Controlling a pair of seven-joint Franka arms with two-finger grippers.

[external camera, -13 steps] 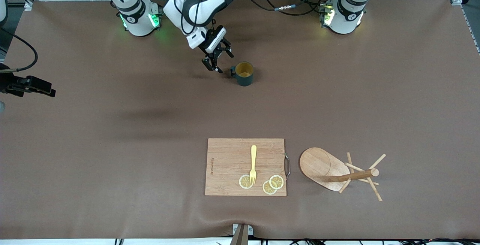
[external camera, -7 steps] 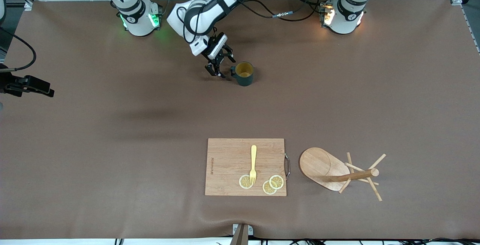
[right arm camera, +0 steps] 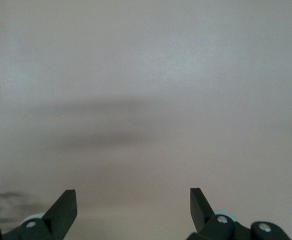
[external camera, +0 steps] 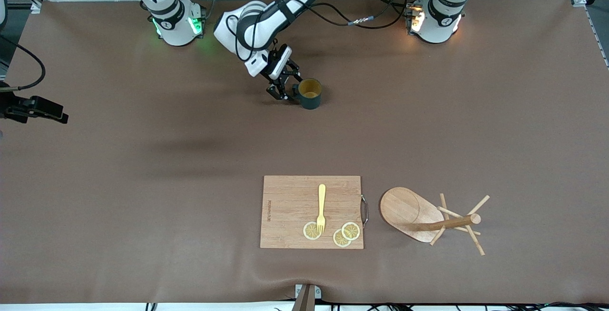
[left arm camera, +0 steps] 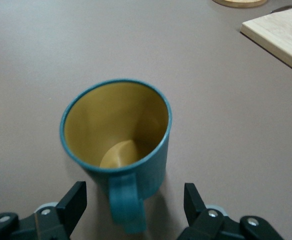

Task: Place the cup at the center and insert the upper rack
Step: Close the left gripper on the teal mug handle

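Observation:
The cup point(external camera: 310, 94) is a dark teal mug with a mustard-yellow inside, standing upright on the table between the two bases. My left gripper point(external camera: 284, 91) is low beside it, open. Its fingers point(left arm camera: 77, 199) straddle the loop handle point(left arm camera: 126, 206) with a gap on each side. The upper rack point(external camera: 428, 218), a light wooden mug tree, stands upright near the front camera, toward the left arm's end. My right gripper point(right arm camera: 132, 202) is open over bare table, showing in the front view point(external camera: 63, 116) at the right arm's end.
A rectangular wooden cutting board point(external camera: 290, 206) lies beside the rack, nearer the front camera than the cup. It carries a yellow fork point(external camera: 321, 206) and three lemon slices point(external camera: 341, 235). Brown table covering spreads between the cup and the board.
My left gripper has come down and moved toward the cup, so the handle now sits between its fingers, which have narrowed a little. The cup, the rack and the right arm have kept their places.

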